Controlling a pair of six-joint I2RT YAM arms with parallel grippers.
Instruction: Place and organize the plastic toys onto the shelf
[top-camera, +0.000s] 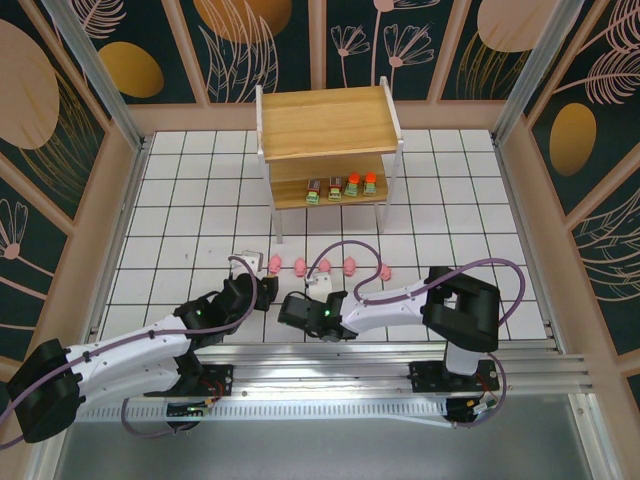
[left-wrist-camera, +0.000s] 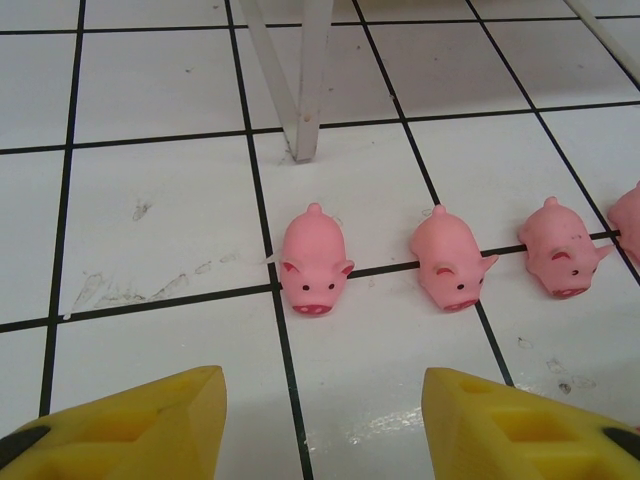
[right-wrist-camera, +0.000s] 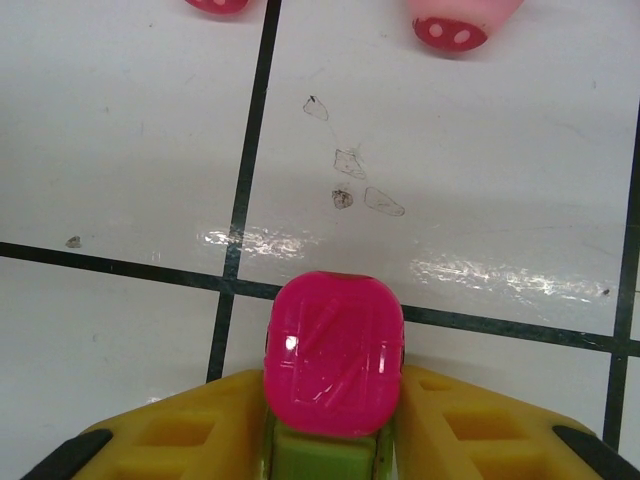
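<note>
Five pink pigs stand in a row on the white tiled table; the leftmost pig is nearest my left gripper. In the left wrist view that gripper is open and empty, and the pig faces it just ahead, with three more pigs to its right. My right gripper is around a blocky toy with a pink top and green base, about to close on it. Several blocky toys stand in a row on the lower board of the shelf.
A white shelf leg stands on the tiles just behind the leftmost pig. Two pig snouts show ahead of the block. Wooden walls fence the table. Both arms lie close together near the front edge.
</note>
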